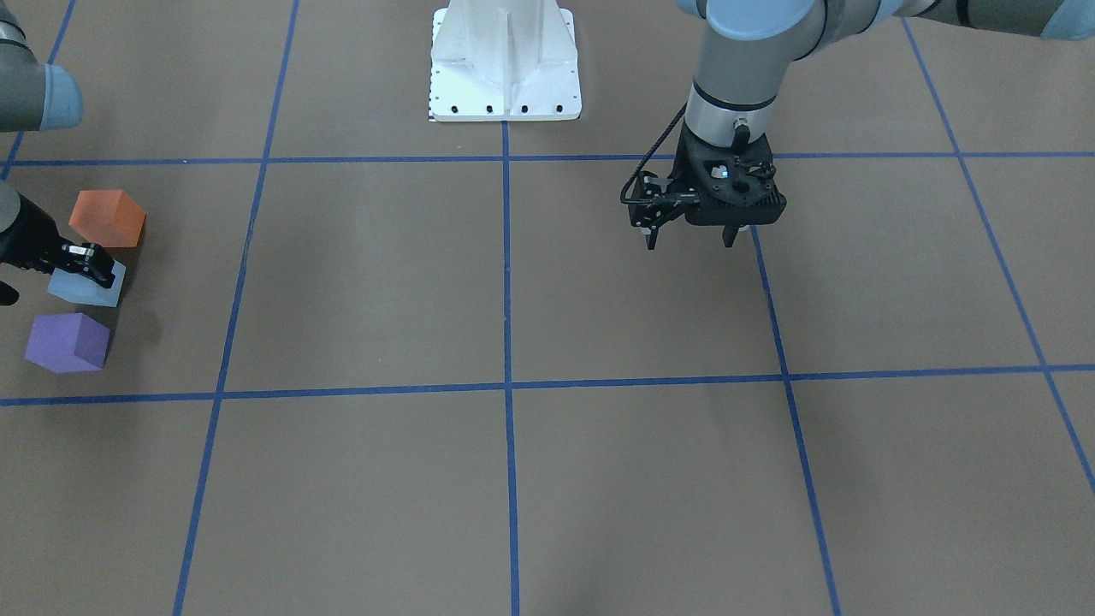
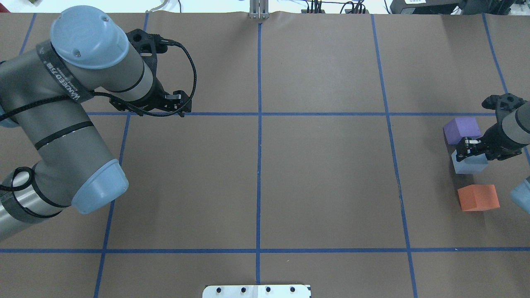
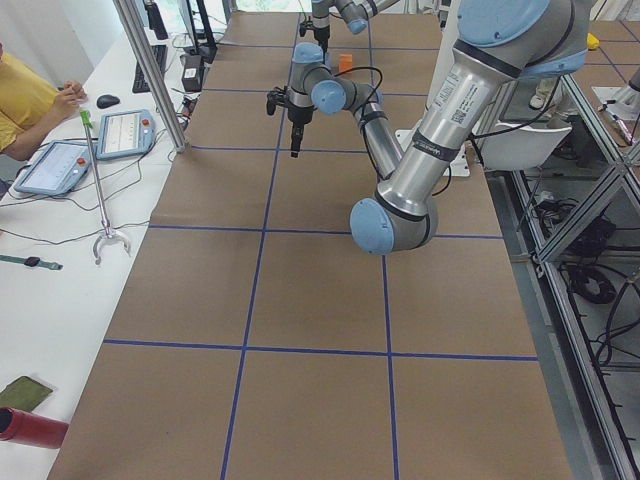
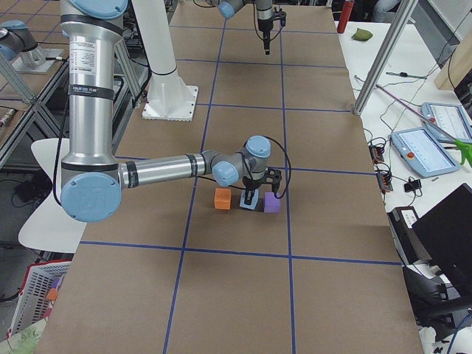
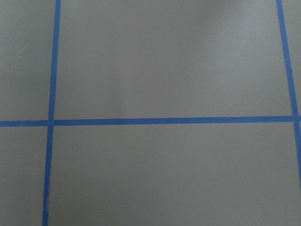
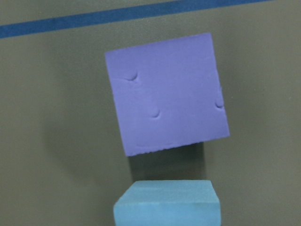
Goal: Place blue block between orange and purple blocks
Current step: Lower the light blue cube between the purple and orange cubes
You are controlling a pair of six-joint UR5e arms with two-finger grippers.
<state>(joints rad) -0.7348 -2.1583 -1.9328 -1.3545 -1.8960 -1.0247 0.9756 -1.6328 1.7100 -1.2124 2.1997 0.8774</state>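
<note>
Clamping blue block (image 1: 84, 293), right claw (image 1: 89, 265), slim gaps beside orange block (image 1: 107, 218), purple block (image 1: 67, 342), left claw (image 1: 689, 241) wide

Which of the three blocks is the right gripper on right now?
The blue block, the middle one: the right gripper sits on it, while the orange block and purple block flank it.

- Overhead: behind robot, looking down; front: opposite, facing it.
- Sides: table (image 3: 320, 300) ends, lengthwise.
- Right wrist: close on purple block (image 6: 167, 92) ahead of right gripper (image 2: 467, 147), shared overhead.
- Left wrist: near table.
</note>
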